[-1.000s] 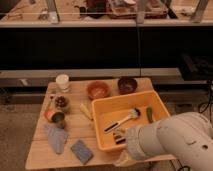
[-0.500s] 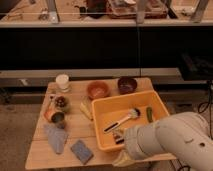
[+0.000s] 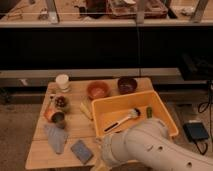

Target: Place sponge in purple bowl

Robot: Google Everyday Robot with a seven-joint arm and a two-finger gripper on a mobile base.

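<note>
At the near edge of the wooden table (image 3: 75, 127), the blue-grey sponge (image 3: 81, 151) lies flat, just beside a crumpled grey cloth (image 3: 56, 138) on its left. The white arm (image 3: 150, 147) reaches in from the lower right. The gripper (image 3: 100, 163) at its tip sits at the bottom border, close to the sponge's right side and not visibly touching it.

The step in hand looks like the approach to the pick. It would go best with a straight descent over the sponge's middle, gripping across its narrower span and staying clear of the cloth so the two do not lift together. The purple bowl (image 3: 127, 84) stands at the far side, next to the orange bowl (image 3: 98, 90) and behind the yellow tub (image 3: 125, 99). The carry should therefore rise enough to pass over the tub's rim and the dish brush (image 3: 123, 120) inside it, with the release low over the bowl.

The gripper is mostly cut off by the frame and masked by the arm, but it is partly open; I cannot tell whether it holds anything. The arm also covers the tub's near corner. A small green item in the tub (image 3: 148, 111) and the dark objects by the white cup (image 3: 62, 81) are too indistinct to name.
</note>
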